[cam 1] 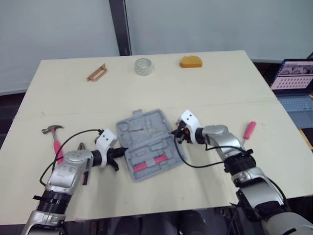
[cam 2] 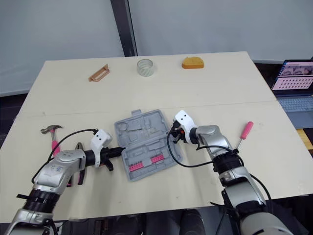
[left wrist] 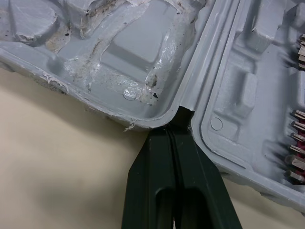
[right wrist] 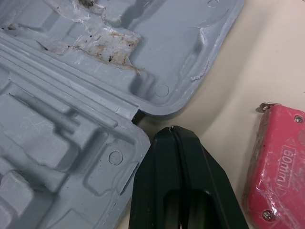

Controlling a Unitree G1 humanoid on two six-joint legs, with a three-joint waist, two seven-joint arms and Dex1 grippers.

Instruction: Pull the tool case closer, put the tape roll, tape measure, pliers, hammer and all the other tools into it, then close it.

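On table (cam 1: 220,88), open tool case (cam 1: 144,125), hinge (cam 1: 147,141) crosswise

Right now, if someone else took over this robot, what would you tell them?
Left gripper: shut, tip at the hinge notch of the tool case.
Right gripper: shut, tip by the case's opposite edge, tape measure beside it.
Case lies open mid-table.
Hammer, screwdriver and tape roll lie outside it.
Left: load every tool, close the case.
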